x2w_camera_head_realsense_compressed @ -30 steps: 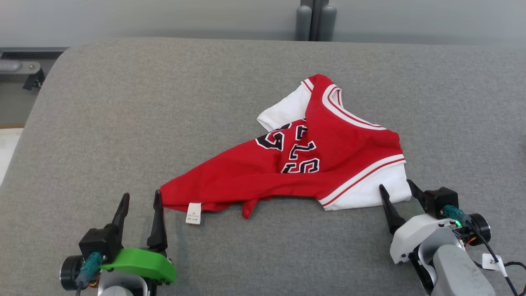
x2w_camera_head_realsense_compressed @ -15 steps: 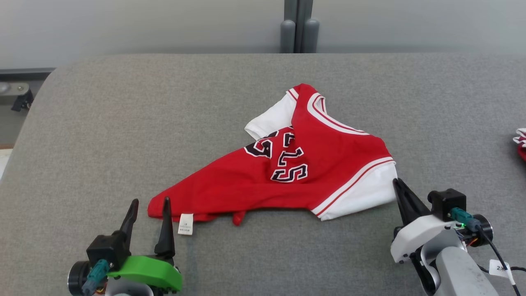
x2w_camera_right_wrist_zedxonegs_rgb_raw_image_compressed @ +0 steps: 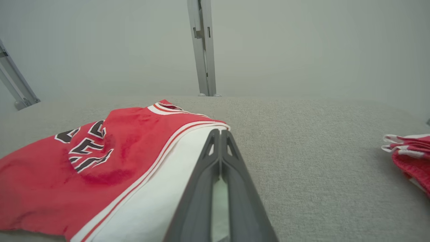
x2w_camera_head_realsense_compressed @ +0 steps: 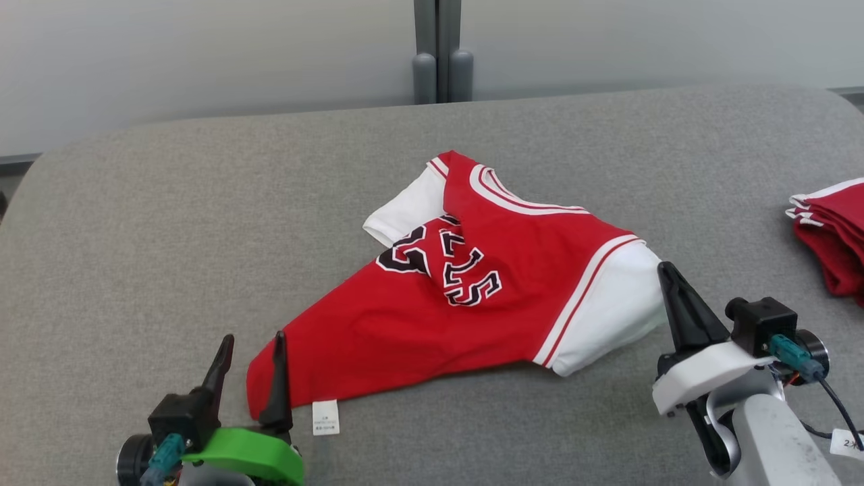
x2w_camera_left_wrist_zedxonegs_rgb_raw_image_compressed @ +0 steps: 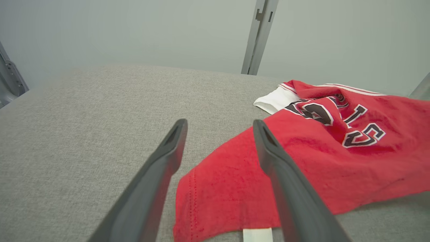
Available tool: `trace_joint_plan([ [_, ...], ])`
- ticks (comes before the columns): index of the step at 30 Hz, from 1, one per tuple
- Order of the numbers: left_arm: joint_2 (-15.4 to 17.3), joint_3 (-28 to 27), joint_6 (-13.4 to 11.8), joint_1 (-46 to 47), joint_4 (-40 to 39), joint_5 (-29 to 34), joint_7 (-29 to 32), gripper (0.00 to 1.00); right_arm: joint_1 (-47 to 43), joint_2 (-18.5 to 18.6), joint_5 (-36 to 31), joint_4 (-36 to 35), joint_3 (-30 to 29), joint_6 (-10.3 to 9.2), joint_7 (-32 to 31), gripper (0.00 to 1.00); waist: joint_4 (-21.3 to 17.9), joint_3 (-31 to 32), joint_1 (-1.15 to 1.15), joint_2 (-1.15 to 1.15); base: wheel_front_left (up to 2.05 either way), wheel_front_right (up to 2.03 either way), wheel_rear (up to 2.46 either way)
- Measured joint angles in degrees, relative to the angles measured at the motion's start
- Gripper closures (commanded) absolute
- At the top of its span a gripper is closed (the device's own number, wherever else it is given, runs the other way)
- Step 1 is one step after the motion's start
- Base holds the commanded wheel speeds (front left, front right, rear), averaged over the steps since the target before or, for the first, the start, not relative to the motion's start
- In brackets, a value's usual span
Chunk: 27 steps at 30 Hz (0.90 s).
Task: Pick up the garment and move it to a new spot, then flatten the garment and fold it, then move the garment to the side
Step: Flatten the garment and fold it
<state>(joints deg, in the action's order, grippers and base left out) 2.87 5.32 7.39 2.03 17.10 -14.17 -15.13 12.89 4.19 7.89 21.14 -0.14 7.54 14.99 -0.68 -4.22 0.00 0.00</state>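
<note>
Left gripper [x2w_camera_head_realsense_compressed: 254, 343]: near the front-left corner of the grey padded surface [x2w_camera_head_realsense_compressed: 135, 236]. Its jaws are spread wide and grip nothing. They straddle the hem corner [x2w_camera_left_wrist_zedxonegs_rgb_raw_image_compressed: 191, 208], with the inner finger lying over the red cloth, which looks like a setup for a pinch not yet made.
Care label [x2w_camera_head_realsense_compressed: 325, 416]: a white tab sticking out from under the hem, just beside the left gripper. It marks the shirt's bottom edge.
Garment [x2w_camera_head_realsense_compressed: 472, 317]: red jersey lying mid-surface, towards the front. It is creased diagonally, so the black-and-white lettering buckles and the striped collar points to the back edge. It is not flat yet.
White sleeve [x2w_camera_head_realsense_compressed: 607, 310]: the garment's right end, drawn up slightly towards the right gripper.
Right gripper [x2w_camera_head_realsense_compressed: 669, 277]: fingers pressed together, with white fabric showing in the slit between them, so it is clamped on the sleeve's edge. One end is held, probably so the other can be taken and the shirt carried stretched between both arms.
Cloth pile [x2w_camera_head_realsense_compressed: 833, 236]: red with white-striped hems, at the right edge and well apart from the jersey. The new spot should stay clear of it.
</note>
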Motion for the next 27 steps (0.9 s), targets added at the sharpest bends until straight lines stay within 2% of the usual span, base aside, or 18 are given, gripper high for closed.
trace_joint_plan([
  [8, 0.0, 2.4, 0.0, 3.8, 0.8, -0.4, 0.0, 0.00, 8.9, 0.5, -7.9, 11.1, -3.8, 0.00, -0.3, 1.00, 1.3, -4.1, 0.00, 0.00, 0.00, 0.00, 0.00],
  [9, 0.0, 2.5, 0.0, 3.9, 1.1, -0.4, 0.0, 0.00, 10.2, 0.3, -9.1, 12.6, -4.5, 0.00, -0.3, 0.87, 1.9, -4.5, 0.00, 0.00, 0.00, 0.00, 0.00],
  [10, 0.0, 2.6, 0.0, 3.9, 1.4, -0.3, 0.0, 0.00, 11.4, 0.1, -9.9, 14.0, -5.4, 0.00, -0.1, 0.60, 2.4, -4.9, 0.00, 0.00, 0.00, 0.00, 0.00],
  [11, 0.0, 2.6, 0.0, 3.9, 1.6, -0.3, 0.0, 0.00, 12.2, 0.1, -11.0, 15.0, -5.7, 0.00, -0.1, 0.14, 2.8, -5.1, 0.00, 0.00, 0.00, 0.00, 0.00],
  [12, 0.0, 2.6, 0.0, 3.9, 1.8, -0.3, 0.0, 0.00, 12.9, 0.0, -11.6, 15.4, -6.3, 0.00, 0.0, 0.00, 3.4, -5.4, 0.00, 0.00, 0.00, 0.00, 0.00],
  [18, 0.0, 1.1, 0.0, 2.3, 2.1, 0.2, 0.0, 0.00, 12.9, -1.1, -12.9, 11.6, -6.7, 0.00, 0.0, 0.00, 4.7, -4.6, 0.00, 0.00, 0.00, 0.00, 0.00],
  [27, 0.0, -0.8, 0.0, -1.9, 1.8, 1.2, 0.0, 0.00, 1.8, -1.3, -9.6, 4.0, -6.6, 0.00, 0.0, 0.00, 3.3, 0.1, 0.00, 0.00, 0.00, 0.00, 0.00],
])
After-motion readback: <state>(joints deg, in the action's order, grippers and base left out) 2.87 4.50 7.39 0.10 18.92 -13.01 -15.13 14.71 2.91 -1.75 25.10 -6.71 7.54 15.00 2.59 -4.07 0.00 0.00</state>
